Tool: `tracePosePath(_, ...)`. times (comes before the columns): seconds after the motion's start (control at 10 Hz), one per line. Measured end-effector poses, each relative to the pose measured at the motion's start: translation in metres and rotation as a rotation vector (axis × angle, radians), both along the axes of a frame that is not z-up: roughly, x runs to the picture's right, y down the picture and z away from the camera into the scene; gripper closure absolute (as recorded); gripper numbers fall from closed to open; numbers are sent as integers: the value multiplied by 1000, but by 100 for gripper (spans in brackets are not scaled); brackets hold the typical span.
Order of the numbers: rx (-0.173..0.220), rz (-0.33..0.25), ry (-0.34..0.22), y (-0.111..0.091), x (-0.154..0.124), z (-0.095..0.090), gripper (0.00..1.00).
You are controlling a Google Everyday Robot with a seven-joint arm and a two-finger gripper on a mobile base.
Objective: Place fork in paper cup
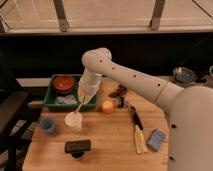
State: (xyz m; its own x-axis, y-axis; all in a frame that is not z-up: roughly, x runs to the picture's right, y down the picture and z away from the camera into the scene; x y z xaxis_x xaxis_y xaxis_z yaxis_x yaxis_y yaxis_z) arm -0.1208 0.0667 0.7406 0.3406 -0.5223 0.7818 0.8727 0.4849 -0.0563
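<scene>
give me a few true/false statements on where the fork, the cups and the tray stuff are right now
1. The gripper, fingers shut on the fork, hangs just above the paper cup. True.
2. The blue cup stands to the right of the paper cup in the picture. False: it stands to the cup's left, apart from it.
3. The red bowl sits in the green tray. True.
4. The orange ball is inside the paper cup. False: it lies on the table, right of the cup in the picture.
</scene>
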Motion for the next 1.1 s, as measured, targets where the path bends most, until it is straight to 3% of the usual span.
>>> tracePosePath(0.3,-18,-64,-76,25,-21,-10,100)
tracePosePath(0.9,-45,-113,-127,66,-36,-12,100)
tracePosePath(1.1,-48,-120,-138,71,-41,-9,90)
